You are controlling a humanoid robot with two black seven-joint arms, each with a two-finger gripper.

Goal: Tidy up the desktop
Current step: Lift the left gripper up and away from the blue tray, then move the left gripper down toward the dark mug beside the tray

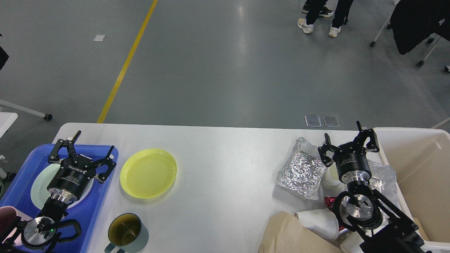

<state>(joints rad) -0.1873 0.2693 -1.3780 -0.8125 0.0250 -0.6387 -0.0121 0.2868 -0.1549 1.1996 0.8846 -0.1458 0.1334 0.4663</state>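
Note:
The white desktop [225, 165] fills the lower half of the head view. A yellow plate [148, 173] lies on it left of centre, and a dark green mug [126, 232] stands near the front edge. My left gripper [85, 147] hovers open over the blue tray [102, 154], above a pale green plate [38, 186], holding nothing. My right gripper [346, 141] stands open at the right, empty, just right of a crinkled silver foil bag [301, 169]. A second foil wrapper [384, 175] lies partly hidden behind that arm.
A cream bin [422, 172] stands at the desktop's right edge. A brown paper bag [291, 235], white paper cups [318, 221] and a red wrapper [329, 201] crowd the front right. People's legs [323, 14] show on the grey floor beyond.

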